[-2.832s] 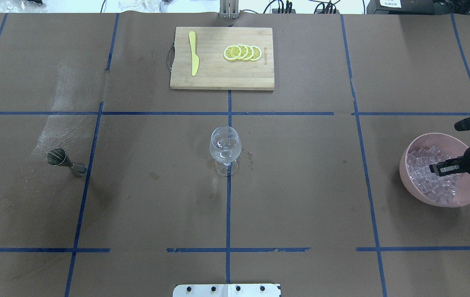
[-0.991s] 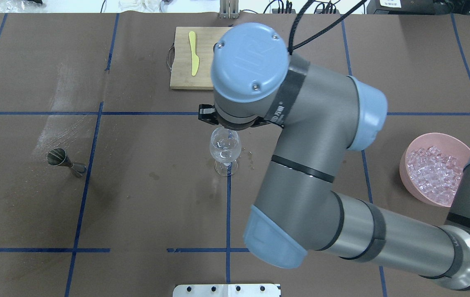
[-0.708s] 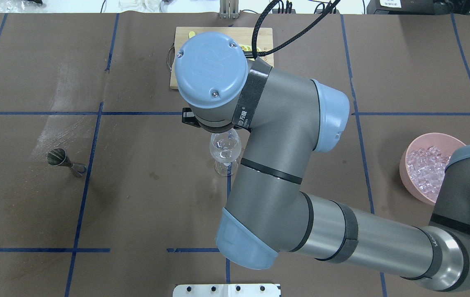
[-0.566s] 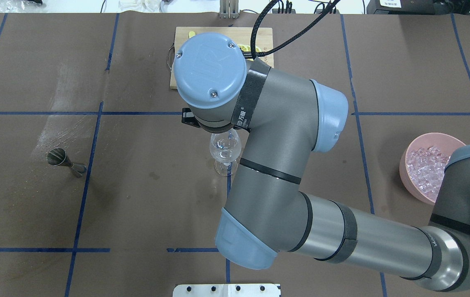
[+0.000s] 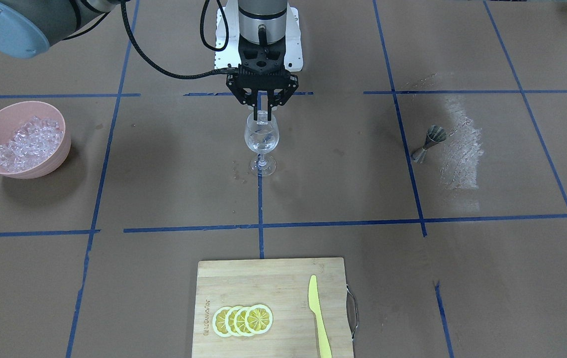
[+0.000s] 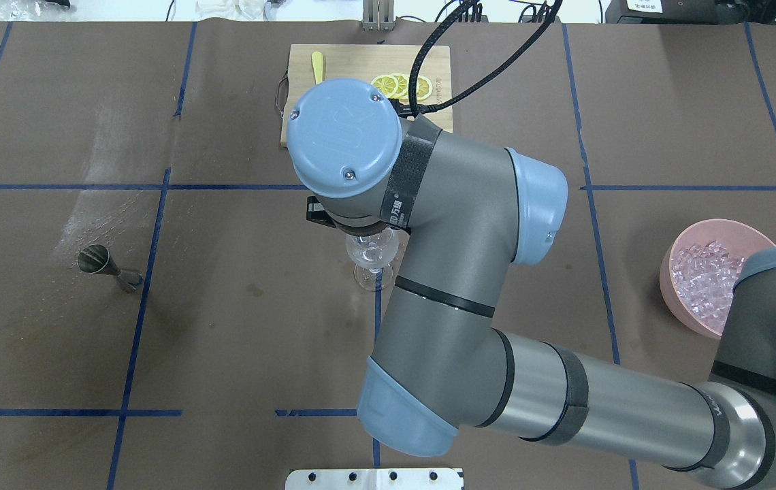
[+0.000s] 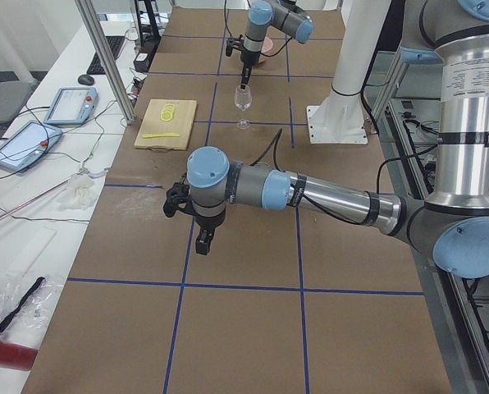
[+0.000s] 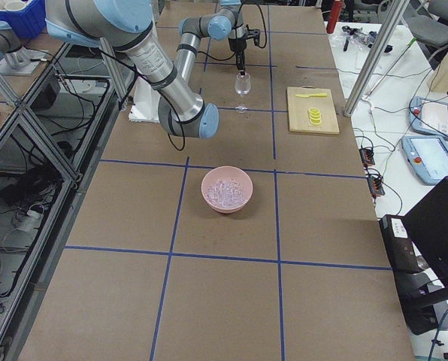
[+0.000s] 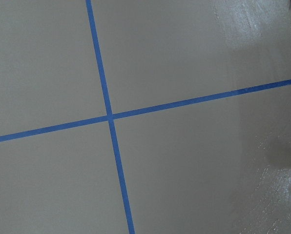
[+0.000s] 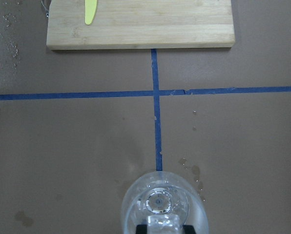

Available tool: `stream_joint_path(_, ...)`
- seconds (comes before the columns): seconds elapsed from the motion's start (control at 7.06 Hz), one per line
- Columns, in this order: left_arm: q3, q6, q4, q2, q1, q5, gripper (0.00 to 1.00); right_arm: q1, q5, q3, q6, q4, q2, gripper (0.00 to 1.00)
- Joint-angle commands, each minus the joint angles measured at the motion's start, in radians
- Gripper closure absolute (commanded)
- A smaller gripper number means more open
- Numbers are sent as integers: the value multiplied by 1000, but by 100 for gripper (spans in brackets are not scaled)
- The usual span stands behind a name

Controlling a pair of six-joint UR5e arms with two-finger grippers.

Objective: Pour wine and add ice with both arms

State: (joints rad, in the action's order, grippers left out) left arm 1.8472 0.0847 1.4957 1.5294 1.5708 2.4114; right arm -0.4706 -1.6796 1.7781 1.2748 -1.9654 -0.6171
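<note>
A clear wine glass (image 5: 261,140) stands at the table's middle, with a little clear wine (image 5: 262,145) barely showing in its bowl. My right gripper (image 5: 262,113) hangs straight down over the rim, shut on one lump of ice (image 5: 262,118). In the right wrist view that lump (image 10: 161,223) sits between the black fingertips above the glass mouth (image 10: 157,201). More ice (image 5: 26,136) is heaped in a pink bowl (image 5: 60,145). My left gripper (image 7: 203,240) shows only in the exterior left view, hanging over bare table; I cannot tell whether it is open or shut.
A metal jigger (image 5: 428,141) stands by a wet smear. The wooden cutting board (image 5: 243,278) carries lemon slices (image 5: 242,319) and a yellow knife (image 5: 319,318). Droplets lie around the glass foot (image 10: 194,170). The right arm (image 6: 470,224) covers the table's middle from overhead.
The right arm swung from the pink bowl to the wine glass. Over the last half second its wrist shifted slightly closer over the glass mouth.
</note>
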Motion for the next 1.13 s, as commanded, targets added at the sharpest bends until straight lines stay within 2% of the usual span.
stream_joint_path(0.0,1,0,0,0,0,0,0,6,-3,9,0,-6,-1,0)
stream_joint_path(0.28,3,1,0,2,0,0,0,4,-8,108,-23,-7,-51,0)
stream_joint_path(0.42,3,3,0,2,0,0,0,-50,-41,154,-90,-7,-102,0)
stream_joint_path(0.85,3,4,0,-3,9,0,0,-363,-314,246,-482,-4,-304,0)
stream_joint_path(0.99,4,4,0,-11,14,0,0,-496,-418,326,-709,-1,-480,0)
